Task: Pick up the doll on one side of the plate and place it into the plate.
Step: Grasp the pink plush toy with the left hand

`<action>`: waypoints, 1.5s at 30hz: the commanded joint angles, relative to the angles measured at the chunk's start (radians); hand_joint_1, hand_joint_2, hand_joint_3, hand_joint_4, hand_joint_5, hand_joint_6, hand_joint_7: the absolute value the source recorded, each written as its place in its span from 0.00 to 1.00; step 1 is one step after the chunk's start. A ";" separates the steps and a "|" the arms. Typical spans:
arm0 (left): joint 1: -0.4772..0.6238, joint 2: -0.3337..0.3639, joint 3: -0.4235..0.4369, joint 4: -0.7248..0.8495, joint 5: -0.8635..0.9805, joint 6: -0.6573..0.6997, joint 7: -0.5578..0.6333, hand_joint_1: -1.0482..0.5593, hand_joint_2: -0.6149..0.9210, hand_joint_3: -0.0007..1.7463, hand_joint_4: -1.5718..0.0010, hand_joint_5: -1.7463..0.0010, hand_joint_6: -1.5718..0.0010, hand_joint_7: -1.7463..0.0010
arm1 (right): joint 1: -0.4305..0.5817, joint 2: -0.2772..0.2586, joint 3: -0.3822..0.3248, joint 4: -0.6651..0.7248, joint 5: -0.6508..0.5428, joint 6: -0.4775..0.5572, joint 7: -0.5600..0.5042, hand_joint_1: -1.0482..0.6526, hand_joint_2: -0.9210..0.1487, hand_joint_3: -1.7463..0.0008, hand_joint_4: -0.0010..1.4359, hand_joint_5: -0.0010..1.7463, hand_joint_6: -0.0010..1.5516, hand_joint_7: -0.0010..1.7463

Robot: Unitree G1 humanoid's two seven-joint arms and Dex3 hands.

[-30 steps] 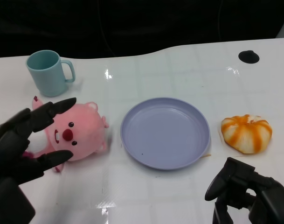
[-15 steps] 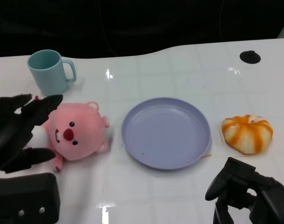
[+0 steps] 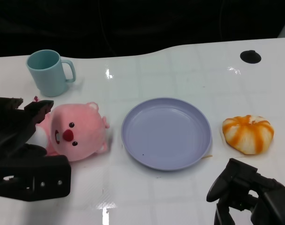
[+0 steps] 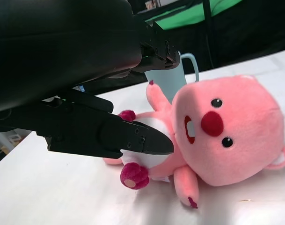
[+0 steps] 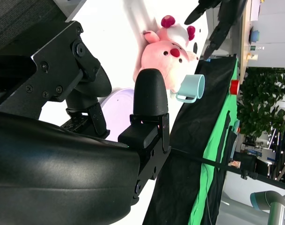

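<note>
White table (image 3: 179,70), glossy, black backdrop along the top of the frame. Nearest me, at lower right, my right hand (image 3: 247,194) hangs idle with its fingers curled in on nothing. At lower left my left hand (image 3: 20,140) flanks the doll (image 3: 76,131), fingers spread apart and nothing gripped yet. The doll lies on its back at centre left, just left of the plate (image 3: 166,133). In the wrist view one fingertip (image 4: 147,143) lies over the doll's white belly; I cannot tell whether it touches. To do this well I'd close around the soft body rather than the head, squeezing gently. At right sits a bun (image 3: 247,133); at upper left, a cup (image 3: 48,72).
</note>
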 commanded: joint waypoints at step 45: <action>-0.409 -0.124 -0.350 1.072 -0.097 -0.331 0.631 0.53 1.00 0.08 0.51 0.00 0.62 0.06 | 0.002 -0.002 0.009 -0.008 0.006 0.004 -0.009 0.67 0.47 0.20 0.51 1.00 0.39 0.90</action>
